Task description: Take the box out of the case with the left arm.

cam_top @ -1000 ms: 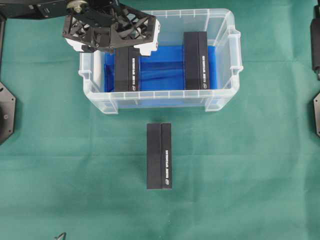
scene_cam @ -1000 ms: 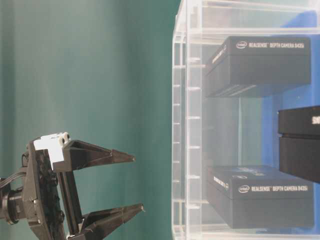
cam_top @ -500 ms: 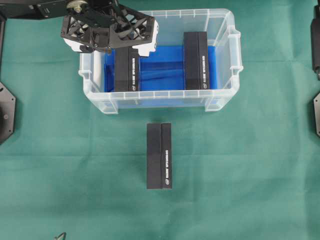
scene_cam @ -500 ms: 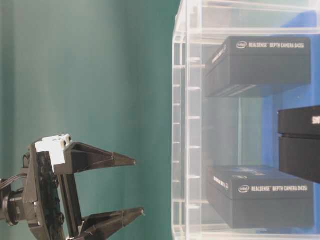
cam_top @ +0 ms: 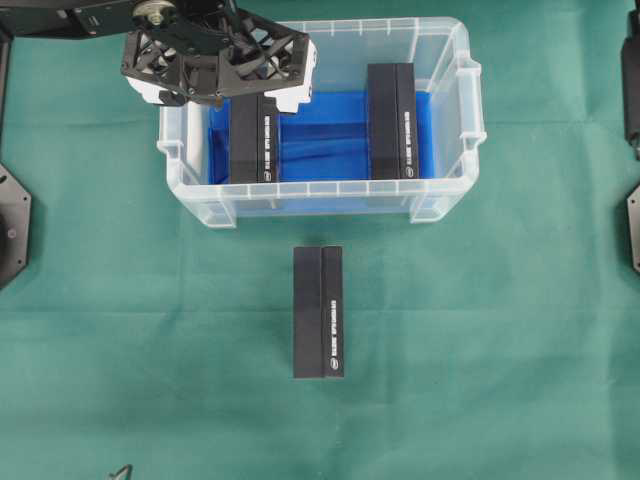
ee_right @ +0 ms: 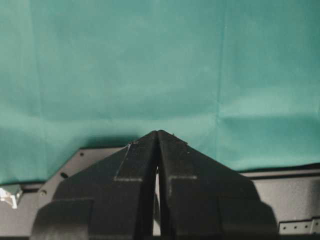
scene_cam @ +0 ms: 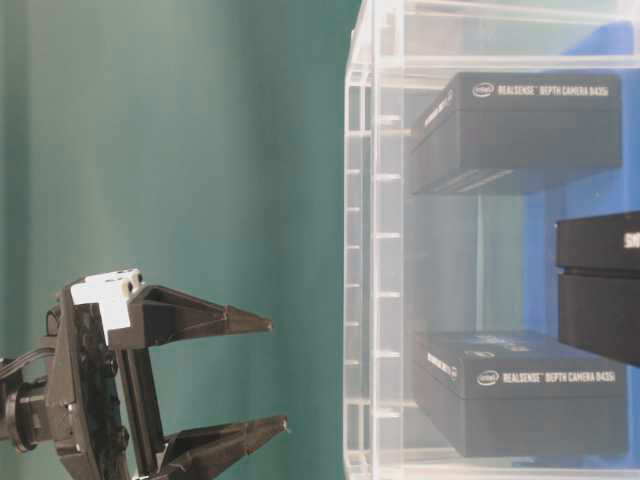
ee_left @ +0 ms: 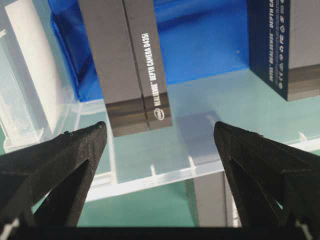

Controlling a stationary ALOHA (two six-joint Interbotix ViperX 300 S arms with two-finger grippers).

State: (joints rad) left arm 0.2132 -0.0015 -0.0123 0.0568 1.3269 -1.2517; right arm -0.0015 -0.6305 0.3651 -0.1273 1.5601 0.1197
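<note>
The long black cardboard box with white lettering [cam_top: 254,138] lies flat on the blue lining at the left end of the large clear plastic case [cam_top: 320,190], close to its left wall. A second black box of the same kind [cam_top: 392,120] lies toward the right end, well apart from the first. A third black box [cam_top: 318,311] lies outside on the green cloth surface [cam_top: 480,350], in front of the case.

Over the last second almost nothing has changed. My left gripper with the black lattice and white pieces [cam_top: 215,70] hangs above the back left corner of the case, right over the far end of the left box, and it has barely shifted. My jaws are spread wide and hold nothing. In my wrist view the box end sits between my two black fingertips [ee_left: 92,142], a little nearer the left one, with open air on both sides.

So I judge I am paused at the top of the approach: lined up, not yet descending. The grasp has not begun and the box remains in the case. Next I would need to lower straight down, keeping clear of the rim and left wall, which stand close.

My right gripper, all black [ee_right: 157,185], is pressed shut over bare cloth, out of the way.
</note>
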